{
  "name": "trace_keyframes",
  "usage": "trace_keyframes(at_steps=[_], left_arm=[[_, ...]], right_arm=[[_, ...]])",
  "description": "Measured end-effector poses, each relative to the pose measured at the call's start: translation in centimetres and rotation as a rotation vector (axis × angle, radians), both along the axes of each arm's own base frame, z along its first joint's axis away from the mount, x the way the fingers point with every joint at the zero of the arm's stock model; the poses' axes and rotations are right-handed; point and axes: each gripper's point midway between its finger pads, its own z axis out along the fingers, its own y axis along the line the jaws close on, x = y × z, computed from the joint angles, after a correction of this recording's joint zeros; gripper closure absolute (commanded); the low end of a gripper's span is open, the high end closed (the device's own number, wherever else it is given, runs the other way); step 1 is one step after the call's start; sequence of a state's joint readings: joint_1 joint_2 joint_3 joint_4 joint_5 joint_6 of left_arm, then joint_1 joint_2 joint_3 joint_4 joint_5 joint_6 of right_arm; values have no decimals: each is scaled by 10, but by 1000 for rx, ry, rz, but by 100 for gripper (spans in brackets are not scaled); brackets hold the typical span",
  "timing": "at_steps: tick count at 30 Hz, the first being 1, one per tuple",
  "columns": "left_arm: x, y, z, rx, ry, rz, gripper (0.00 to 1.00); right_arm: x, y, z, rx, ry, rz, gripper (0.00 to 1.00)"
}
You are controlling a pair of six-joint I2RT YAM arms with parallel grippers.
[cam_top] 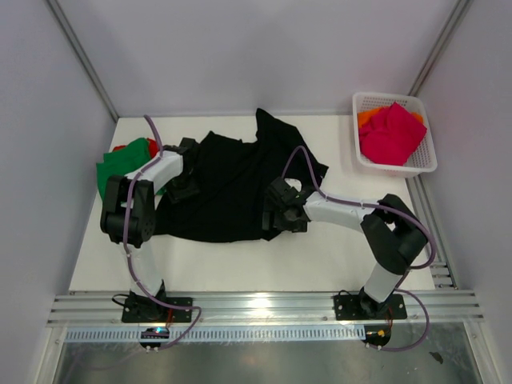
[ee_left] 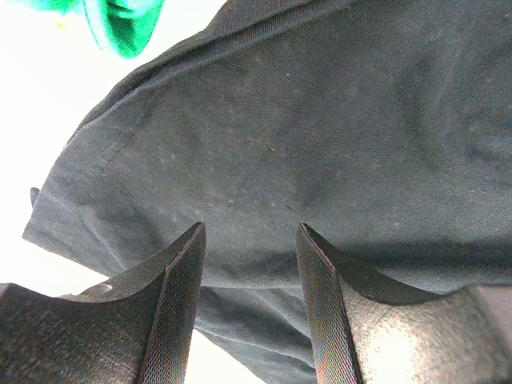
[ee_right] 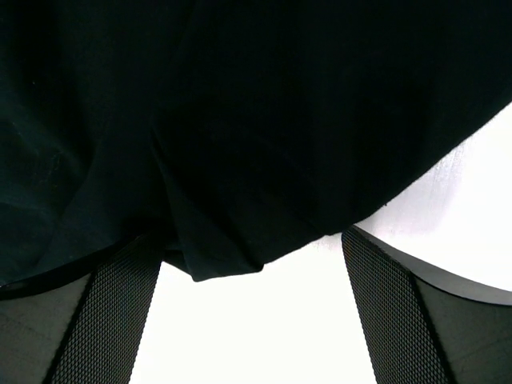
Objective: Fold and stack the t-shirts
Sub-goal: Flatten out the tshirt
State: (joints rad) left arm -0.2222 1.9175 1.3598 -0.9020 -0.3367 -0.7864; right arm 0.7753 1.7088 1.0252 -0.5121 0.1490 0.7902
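1. Black t-shirt (cam_top: pixel 228 188) is seen from the top camera spread out rumpled over the middle of the white table (cam_top: pixel 320 260). A green t-shirt (cam_top: pixel 118 166) lies at its 9 o'clock, and a red t-shirt (cam_top: pixel 150 146) peeps out just behind the green one.
2. At the table's 2 o'clock corner a white basket (cam_top: pixel 422 156) is placed, holding a magenta-pink t-shirt (cam_top: pixel 392 134) over an orange t-shirt (cam_top: pixel 368 118).
3. The left arm (cam_top: pixel 132 212) is folded sharply at the elbow, its forearm pointed toward 1 o'clock. The left gripper (cam_top: pixel 182 186) is set over the black shirt's left edge.
4. The right arm (cam_top: pixel 392 236) is bent likewise, its forearm stretched toward 10 o'clock. The right gripper (cam_top: pixel 276 214) is lowered at the shirt's lower right edge.
5. In the left wrist view the left gripper (ee_left: pixel 250 272) is parted moderately with nothing clamped, above the black t-shirt (ee_left: pixel 320 136) near a stitched sleeve hem. Green cloth (ee_left: pixel 120 24) is seen at 11 o'clock.
6. In the right wrist view the right gripper (ee_right: pixel 252 320) is spread wide. A folded edge of the black t-shirt (ee_right: pixel 240 120) hangs between the fingers (ee_right: pixel 108 320), nearer the left one, unpinched, over the bare table (ee_right: pixel 264 344).
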Motion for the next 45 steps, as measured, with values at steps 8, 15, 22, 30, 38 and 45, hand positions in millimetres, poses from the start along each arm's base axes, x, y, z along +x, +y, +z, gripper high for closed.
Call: trace_keyframes(at_steps=[8, 15, 22, 30, 38, 45], left_arm=[[0, 1, 0, 4, 0, 0, 48], [0, 1, 0, 4, 0, -1, 49], [0, 1, 0, 4, 0, -2, 49], [2, 1, 2, 4, -3, -9, 49], [13, -2, 9, -3, -33, -12, 49], [19, -4, 7, -7, -34, -12, 49]], right_arm=[[0, 10, -6, 29, 19, 19, 97], [1, 17, -5, 58, 25, 14, 97], [-4, 13, -5, 53, 30, 15, 97], [-17, -1, 8, 27, 49, 29, 97], [-30, -16, 25, 6, 54, 44, 97], [-46, -35, 38, -23, 71, 38, 97]])
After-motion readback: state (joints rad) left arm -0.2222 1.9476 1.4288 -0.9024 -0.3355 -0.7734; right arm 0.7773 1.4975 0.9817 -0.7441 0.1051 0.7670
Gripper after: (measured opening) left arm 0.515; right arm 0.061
